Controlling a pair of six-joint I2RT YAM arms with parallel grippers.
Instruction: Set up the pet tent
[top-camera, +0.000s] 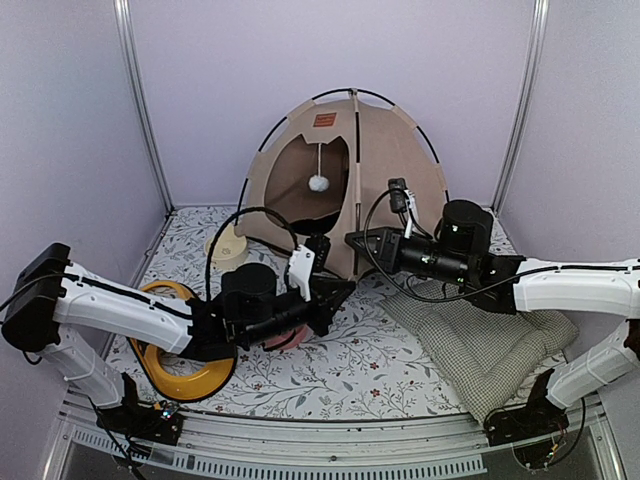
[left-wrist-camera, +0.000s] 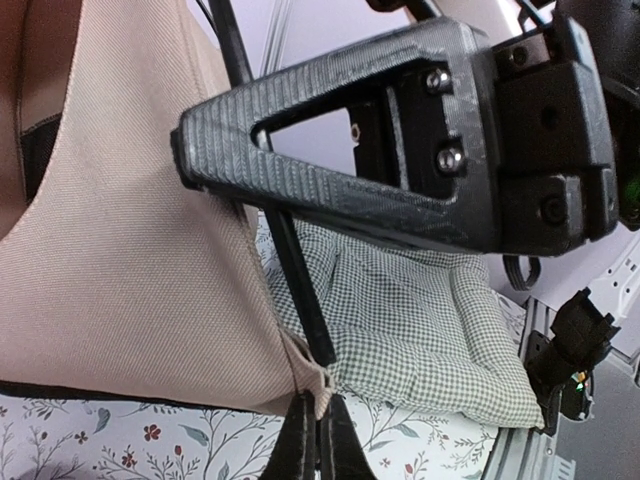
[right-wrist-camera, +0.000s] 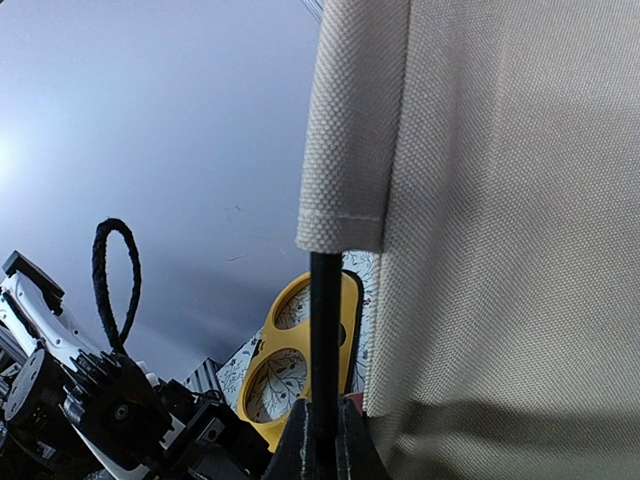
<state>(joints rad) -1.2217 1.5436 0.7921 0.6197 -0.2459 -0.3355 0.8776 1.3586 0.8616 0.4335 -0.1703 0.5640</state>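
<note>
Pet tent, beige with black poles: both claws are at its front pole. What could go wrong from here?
1. The right claw pinches the thin black pole just below the hem of the beige fabric pet tent; a sideways pull might bow the pole or tip the standing tent.
2. The left claw sits at the same corner, close under the right one, so the claws could collide.
3. The green-checked quilted cushion lies beside that corner and might snag.

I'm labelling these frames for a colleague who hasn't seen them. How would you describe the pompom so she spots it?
Find the beige dome tent at the far end of the floral table. In its arched doorway, the pompom hangs on a thin string. It is the only small white ball, bright against the dark interior.
</note>
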